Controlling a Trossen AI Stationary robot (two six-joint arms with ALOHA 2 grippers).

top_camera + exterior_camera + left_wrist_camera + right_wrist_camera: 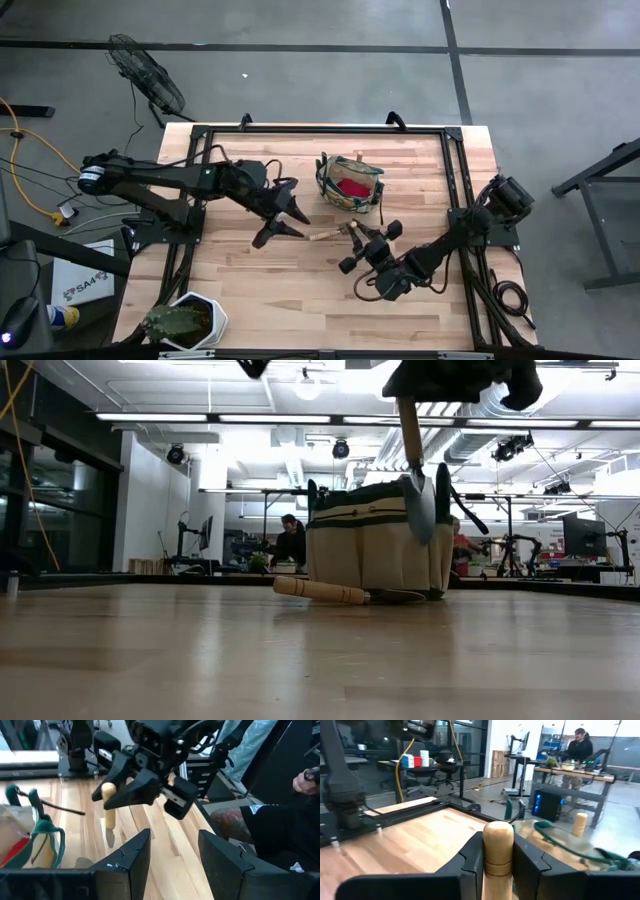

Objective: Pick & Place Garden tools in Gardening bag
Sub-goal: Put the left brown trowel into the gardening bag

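The high view looks straight down on the whole table (300, 290). The low view sits at tabletop level, facing the bag (372, 550) and the room behind. Each wrist view looks forward, close past its own fingers; both seem to share the bag's edge.

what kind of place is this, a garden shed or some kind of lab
Most likely a robotics lab or workshop, not a shed: exposed ceiling ducts, workbenches with monitors behind the wooden table, and another robot arm in the background.

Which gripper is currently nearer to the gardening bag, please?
Right. The right gripper, shut on a wooden-handled trowel, sits just beside the gardening bag; the left gripper, open and empty, is farther off toward the table's middle.
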